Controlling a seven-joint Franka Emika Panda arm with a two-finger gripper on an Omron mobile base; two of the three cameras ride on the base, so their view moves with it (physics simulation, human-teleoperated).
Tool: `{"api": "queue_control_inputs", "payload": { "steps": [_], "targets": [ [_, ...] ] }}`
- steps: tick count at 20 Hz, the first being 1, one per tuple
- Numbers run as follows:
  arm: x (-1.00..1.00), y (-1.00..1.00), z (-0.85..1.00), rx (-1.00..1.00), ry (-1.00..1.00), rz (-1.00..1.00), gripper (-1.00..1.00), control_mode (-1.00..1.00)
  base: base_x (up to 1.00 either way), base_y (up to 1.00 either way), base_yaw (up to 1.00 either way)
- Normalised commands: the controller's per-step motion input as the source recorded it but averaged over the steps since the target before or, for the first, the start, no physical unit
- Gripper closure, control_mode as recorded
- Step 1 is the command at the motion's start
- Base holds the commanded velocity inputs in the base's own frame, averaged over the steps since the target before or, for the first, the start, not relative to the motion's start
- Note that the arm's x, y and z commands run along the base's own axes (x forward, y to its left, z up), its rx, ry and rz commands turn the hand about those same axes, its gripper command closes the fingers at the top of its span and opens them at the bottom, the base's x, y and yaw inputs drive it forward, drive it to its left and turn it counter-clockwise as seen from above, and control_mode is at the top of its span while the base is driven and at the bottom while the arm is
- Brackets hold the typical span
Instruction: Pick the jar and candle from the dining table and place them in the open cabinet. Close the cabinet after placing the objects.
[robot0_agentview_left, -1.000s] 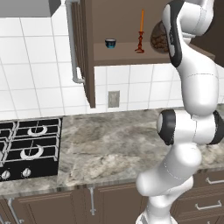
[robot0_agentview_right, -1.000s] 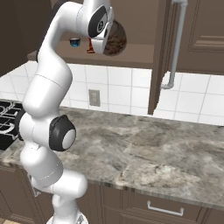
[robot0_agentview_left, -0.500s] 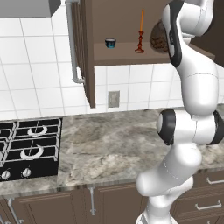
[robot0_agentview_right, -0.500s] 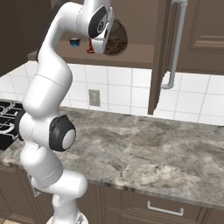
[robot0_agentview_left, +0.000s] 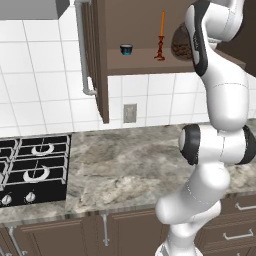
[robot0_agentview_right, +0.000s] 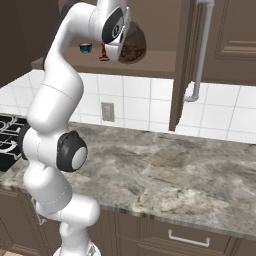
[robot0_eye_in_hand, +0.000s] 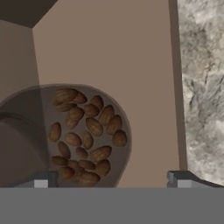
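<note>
Jar (robot0_eye_in_hand: 83, 140) on cabinet (robot0_agentview_right: 160, 60) shelf beside candle (robot0_agentview_left: 161, 37); claw (robot0_eye_in_hand: 111, 177) released, no readable labels

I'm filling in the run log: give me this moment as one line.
phase: jar placed | gripper: open, over jar | jar: on cabinet shelf | candle: on shelf, upright | doors: open | next: withdraw, close

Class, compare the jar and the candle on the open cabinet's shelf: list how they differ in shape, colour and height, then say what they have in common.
Shape: the jar is squat and round; the candle is a thin upright stick on a small base.
Colour: the jar is clear glass with brown lumpy contents; the candle is orange, its base dark red-brown.
Height: the candle stands taller than the jar.
Shared: both sit on the shelf of the cabinet.
</note>
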Motion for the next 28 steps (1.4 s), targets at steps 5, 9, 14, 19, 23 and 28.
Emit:
{"api": "queue_control_inputs", "payload": {
  "steps": [5, 9, 14, 19, 23, 28],
  "targets": [
    [0.09, 0.0, 0.03, 0.05, -0.09, 0.0, -1.0, -1.0, 0.0, 0.0, 0.0],
    [0.01, 0.0, 0.0, 0.07, -0.09, 0.0, -1.0, -1.0, 0.0, 0.0, 0.0],
    [-0.02, 0.0, 0.0, 0.1, -0.04, 0.0, -1.0, -1.0, 0.0, 0.0, 0.0],
    [0.0, 0.0, 0.01, 0.11, -0.02, 0.0, -1.0, -1.0, 0.0, 0.0, 0.0],
    [0.0, 0.0, 0.14, 0.1, -0.01, 0.0, -1.0, -1.0, 0.0, 0.0, 0.0],
    [0.06, 0.0, 0.19, 0.11, 0.0, 0.0, -1.0, -1.0, 0.0, 0.0, 0.0]
  ]
}}
